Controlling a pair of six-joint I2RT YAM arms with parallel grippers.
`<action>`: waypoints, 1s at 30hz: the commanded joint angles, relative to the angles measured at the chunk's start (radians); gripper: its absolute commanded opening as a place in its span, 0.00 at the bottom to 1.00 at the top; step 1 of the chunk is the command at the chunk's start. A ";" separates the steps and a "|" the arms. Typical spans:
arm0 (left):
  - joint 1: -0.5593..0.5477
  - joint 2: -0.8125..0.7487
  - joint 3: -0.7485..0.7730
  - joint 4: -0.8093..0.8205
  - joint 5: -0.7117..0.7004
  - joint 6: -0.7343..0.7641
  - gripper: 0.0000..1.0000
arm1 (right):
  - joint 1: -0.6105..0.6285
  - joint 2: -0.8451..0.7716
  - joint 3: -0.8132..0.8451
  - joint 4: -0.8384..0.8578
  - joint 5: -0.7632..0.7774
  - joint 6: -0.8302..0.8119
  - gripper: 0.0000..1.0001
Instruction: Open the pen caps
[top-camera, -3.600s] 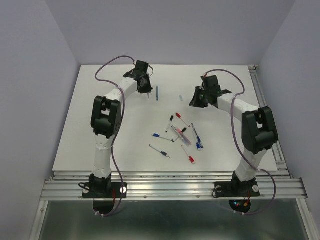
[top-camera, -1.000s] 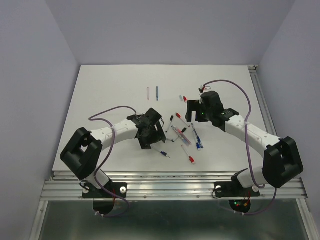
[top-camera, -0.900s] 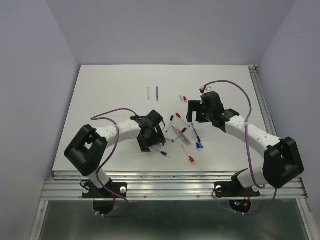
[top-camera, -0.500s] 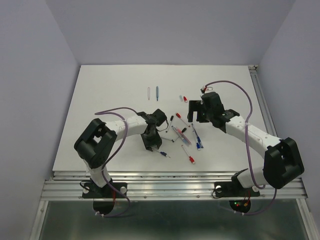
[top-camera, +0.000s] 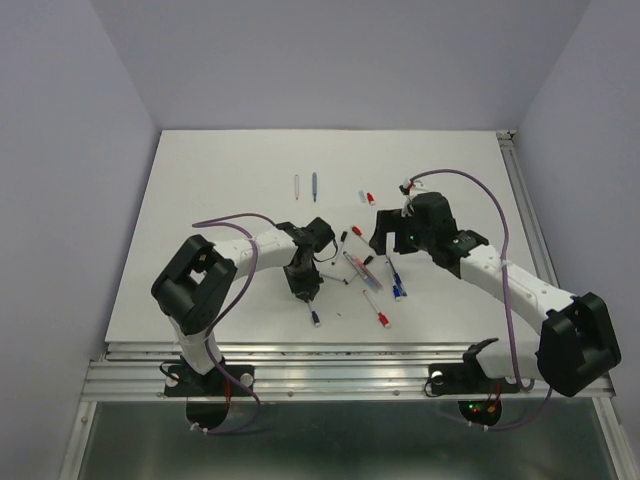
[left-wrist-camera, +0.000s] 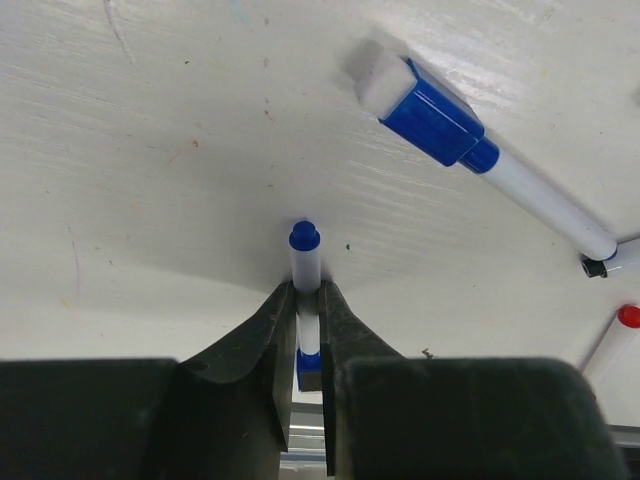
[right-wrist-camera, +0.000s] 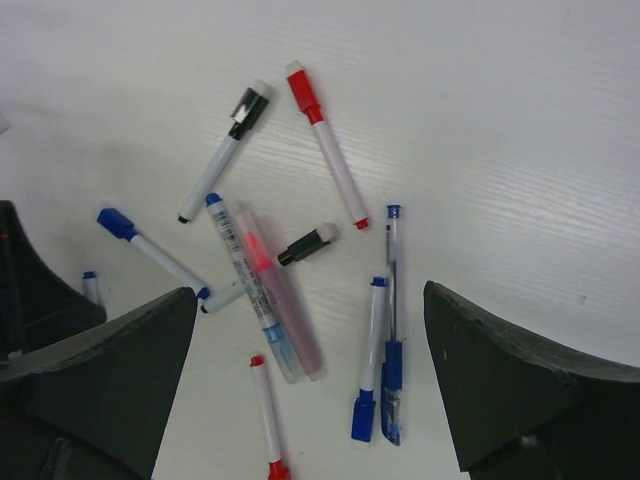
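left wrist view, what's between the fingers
A blue pen, pinched at its white barrel by the left fingers; the left wrist view shows it.

**No readable text anywhere**

Not a single word, brand or number can be made out, tbh. The pen caps (left-wrist-camera: 430, 110) and pen barrels (right-wrist-camera: 340, 175) are seen plain or too small for print, and nothing legible is marked on the bench (right-wrist-camera: 500, 100).
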 joint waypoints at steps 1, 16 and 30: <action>-0.001 0.038 -0.063 0.043 -0.078 0.004 0.00 | -0.001 -0.075 -0.044 0.159 -0.294 -0.042 1.00; -0.001 -0.289 0.003 0.119 -0.222 -0.008 0.00 | 0.081 -0.017 -0.029 0.213 -0.749 -0.039 1.00; 0.000 -0.297 0.142 0.237 -0.222 0.016 0.00 | 0.180 0.157 0.091 0.299 -0.642 0.059 0.94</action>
